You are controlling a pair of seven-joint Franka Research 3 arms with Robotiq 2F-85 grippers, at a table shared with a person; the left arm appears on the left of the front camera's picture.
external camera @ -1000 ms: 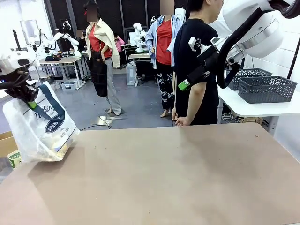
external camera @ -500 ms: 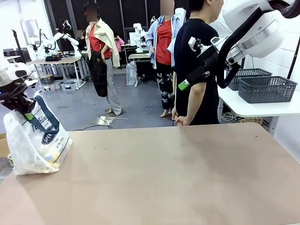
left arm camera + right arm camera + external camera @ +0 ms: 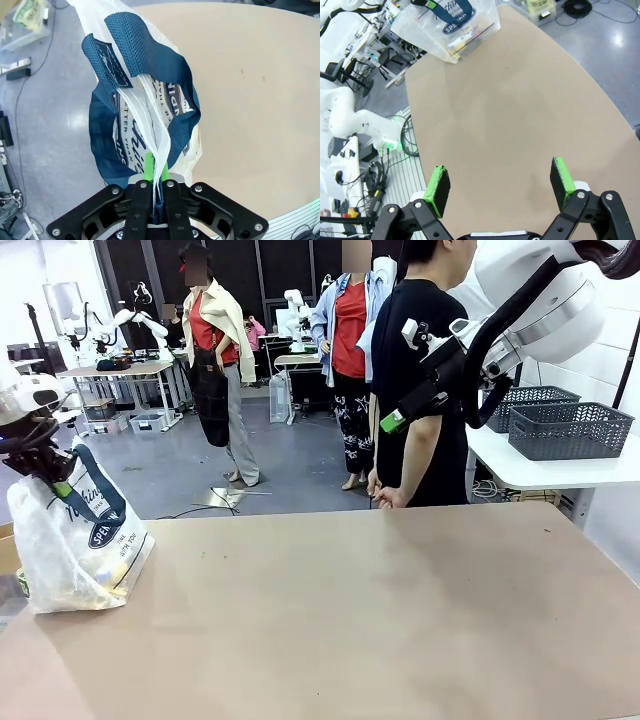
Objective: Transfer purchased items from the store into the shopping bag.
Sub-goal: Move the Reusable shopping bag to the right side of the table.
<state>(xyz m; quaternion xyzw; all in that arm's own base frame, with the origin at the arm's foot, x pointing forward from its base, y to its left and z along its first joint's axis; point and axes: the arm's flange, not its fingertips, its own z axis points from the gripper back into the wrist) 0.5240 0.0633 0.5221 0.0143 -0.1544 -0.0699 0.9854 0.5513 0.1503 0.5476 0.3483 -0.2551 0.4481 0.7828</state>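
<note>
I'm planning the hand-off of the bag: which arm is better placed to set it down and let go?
Left. The left gripper is shut on the shopping bag at the table's left edge; the right gripper hangs open, high and empty.

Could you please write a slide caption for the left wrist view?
Left gripper shut on the translucent whitish plastic shopping bag with navy strap handles, above the tan table.

The left gripper (image 3: pixel 156 172) hangs at the table's left edge with its green pads pinched tight on the shopping bag (image 3: pixel 75 540), while the right gripper (image 3: pixel 501 186) is raised high, jaws spread wide and empty.
</note>
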